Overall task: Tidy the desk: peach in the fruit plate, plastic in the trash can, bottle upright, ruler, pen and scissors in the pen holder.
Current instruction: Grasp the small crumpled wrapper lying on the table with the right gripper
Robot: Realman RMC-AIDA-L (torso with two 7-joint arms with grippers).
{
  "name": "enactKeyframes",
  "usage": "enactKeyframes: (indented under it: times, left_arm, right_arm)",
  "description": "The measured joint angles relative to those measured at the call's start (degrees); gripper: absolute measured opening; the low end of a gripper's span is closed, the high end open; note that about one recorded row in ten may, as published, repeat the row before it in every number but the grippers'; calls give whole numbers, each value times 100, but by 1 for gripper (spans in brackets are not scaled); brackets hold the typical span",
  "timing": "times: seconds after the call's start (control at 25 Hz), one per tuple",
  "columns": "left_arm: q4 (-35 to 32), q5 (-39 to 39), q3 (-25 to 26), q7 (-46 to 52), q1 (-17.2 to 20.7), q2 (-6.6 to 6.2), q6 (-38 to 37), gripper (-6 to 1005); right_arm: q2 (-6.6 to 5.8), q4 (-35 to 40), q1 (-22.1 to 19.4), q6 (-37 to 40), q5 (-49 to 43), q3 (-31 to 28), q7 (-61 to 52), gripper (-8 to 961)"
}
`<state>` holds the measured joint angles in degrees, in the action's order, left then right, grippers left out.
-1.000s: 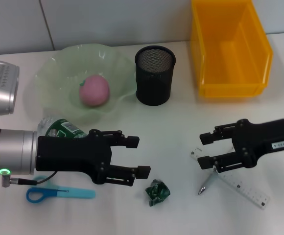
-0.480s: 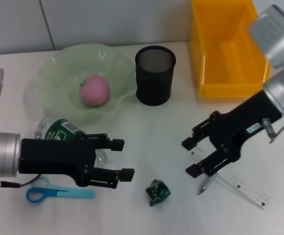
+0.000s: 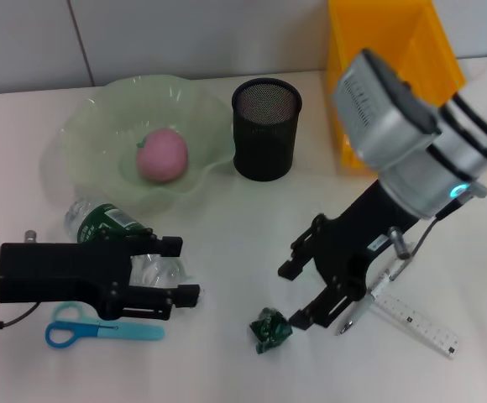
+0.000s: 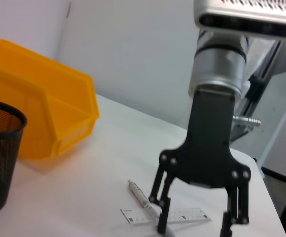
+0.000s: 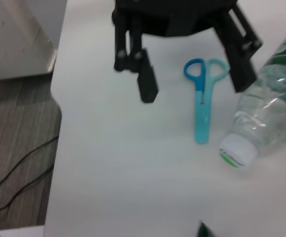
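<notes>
While both arms are over the bench, the relation that matters is between the right claw and the crumpled plastic.

Right claw [image 3: 305,293]: lower centre-right of the head view, fingers apart, nothing between them; it points down toward the lower left of the frame.

Plastic [image 3: 270,328]: small green crumpled wad lying on the bench, just beside the lower finger of the right claw, to its lower left. It has no clear long axis, so I judge any grasp angle would serve.

Nearer arm: the right one, clearly. The left claw [image 3: 183,269] is in the lower left of the frame, also with fingers apart and empty, and further from the wad.

Bottle [image 3: 117,237]: lying on its side, partly under the left claw, cap end toward the frame's centre; its long axis runs from upper left to lower right.

Scissors [image 3: 101,329]: blue, flat on the bench, just below the left arm.

Pen [image 3: 350,316] and ruler [image 3: 411,321]: on the bench, partly under the right claw and to its lower right.

Peach [image 3: 161,155]: already in the fruit plate [image 3: 92,126], upper left.

Pen holder [image 3: 265,128]: upper centre, black mesh.

Trash can [image 3: 357,50]: yellow bin, upper right, mostly hidden behind the right arm.

Next move, my judgement: the right claw goes a little further toward the lower left and down, then closes around the wad.
</notes>
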<state>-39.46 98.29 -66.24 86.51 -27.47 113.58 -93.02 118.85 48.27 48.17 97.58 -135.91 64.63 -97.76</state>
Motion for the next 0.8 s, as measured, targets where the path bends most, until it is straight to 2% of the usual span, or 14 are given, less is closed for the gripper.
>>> enactKeyframes:
  times: [0.12, 0.36, 0.8]
  left_arm:
    - [1, -2, 55, 0, 53, -16, -5, 846]
    - [1, -4, 68, 40, 90, -47, -6, 846]
    - [0, -3, 81, 54, 90, -8, -38, 845]
  right_arm:
    - [17, -214, 36, -195, 19, 274, 7, 729]
    - [38, -548, 81, -435, 60, 400, 151, 729]
    - [47, -800, 101, -893, 255, 753, 392, 728]
